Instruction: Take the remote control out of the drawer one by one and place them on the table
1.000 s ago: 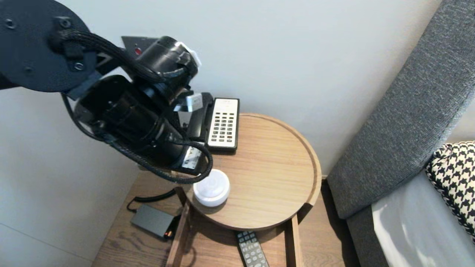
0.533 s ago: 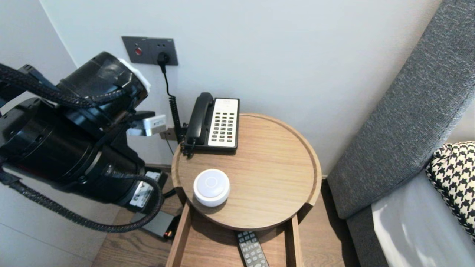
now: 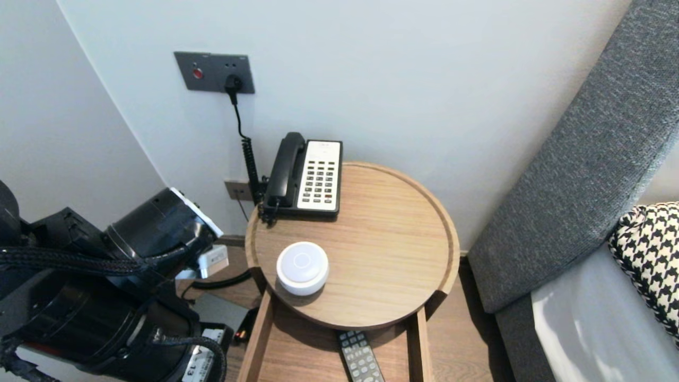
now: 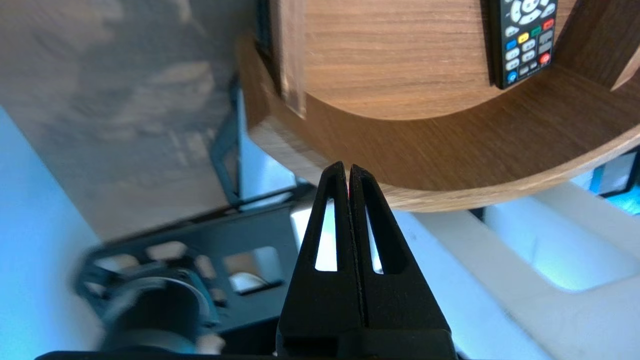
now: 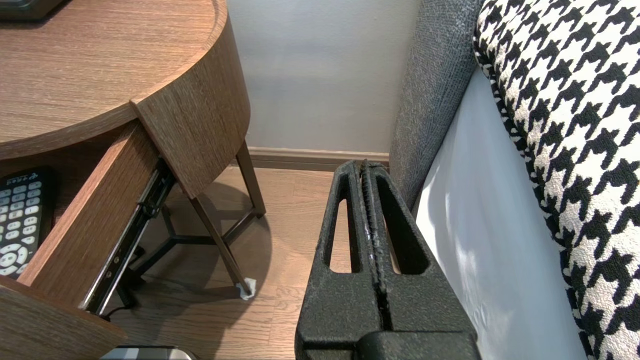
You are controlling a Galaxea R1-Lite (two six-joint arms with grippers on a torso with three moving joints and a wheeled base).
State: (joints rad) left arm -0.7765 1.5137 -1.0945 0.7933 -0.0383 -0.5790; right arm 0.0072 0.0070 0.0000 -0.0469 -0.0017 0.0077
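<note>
My left arm (image 3: 111, 297) hangs low at the left of the round wooden table (image 3: 382, 249), beside the open drawer (image 3: 310, 355). Its fingers are hidden in the head view. In the left wrist view the left gripper (image 4: 347, 169) is shut and empty, its tips just short of the drawer's curved wooden front (image 4: 450, 165). A black remote (image 3: 360, 358) lies in the drawer (image 4: 380, 55); the left wrist view also shows this remote (image 4: 522, 40). My right gripper (image 5: 364, 165) is shut and empty, parked above the floor between the table (image 5: 100, 60) and the bed.
A black and white telephone (image 3: 313, 175) and a white round puck (image 3: 302, 267) stand on the table. A wall socket (image 3: 215, 71) holds the phone's cord. A grey box (image 3: 215, 307) lies on the floor. A grey headboard (image 3: 583, 159) and a houndstooth pillow (image 3: 650, 249) stand at the right.
My left arm has swung away from the telephone, down and to the left, off the table top to beside the drawer. The telephone, puck and remote have not moved.
</note>
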